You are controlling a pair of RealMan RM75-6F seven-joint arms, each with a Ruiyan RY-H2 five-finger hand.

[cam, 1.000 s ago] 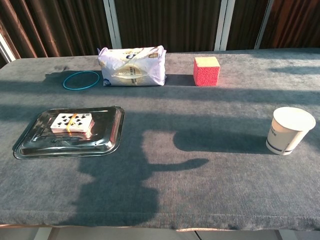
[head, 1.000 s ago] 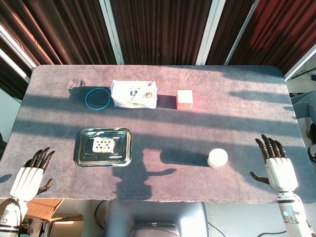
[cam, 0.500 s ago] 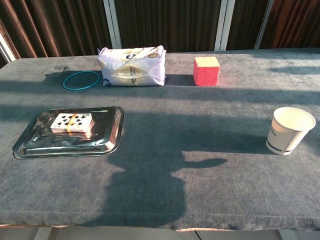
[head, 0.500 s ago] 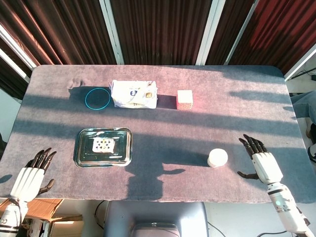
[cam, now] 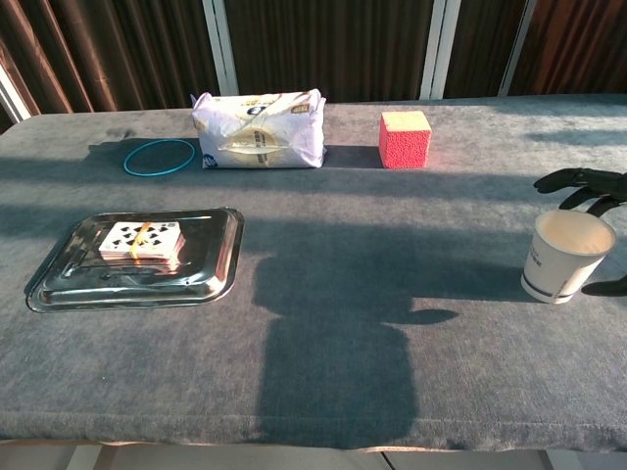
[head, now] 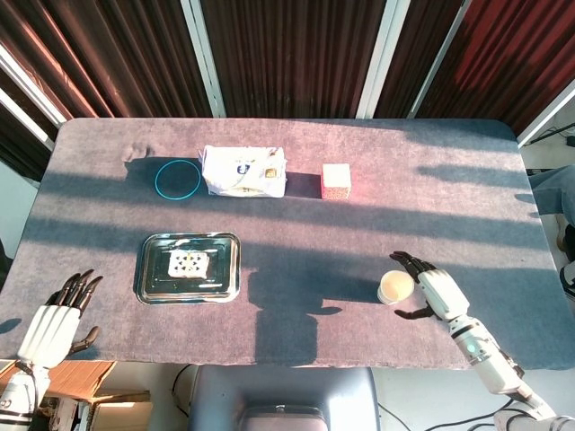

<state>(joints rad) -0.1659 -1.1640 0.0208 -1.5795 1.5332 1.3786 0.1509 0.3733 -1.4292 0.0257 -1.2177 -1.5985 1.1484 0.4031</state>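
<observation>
One white paper cup (head: 395, 287) is seen standing upright near the front right part of the grey cloth-covered desk (head: 449, 206). One rectangular silver metal tray (head: 148, 292) lies at the front left, and one deck of playing cards (head: 189, 263) is held in it. Along the far side, one thin blue ring (head: 178, 180), one white plastic-wrapped packet (head: 243, 171) and one red foam cube (head: 336, 181) are set in a row. Two hands are counted. The right hand (head: 436, 292) is placed just beside the cup with its fingers (cam: 578, 180) spread, nothing being gripped. The left hand (head: 56, 321) is kept off the desk's front left corner, fingers apart and empty.

Compared with a second ago, the right hand has been brought inward from the desk's right edge to the cup; the left hand and all objects are unchanged.
</observation>
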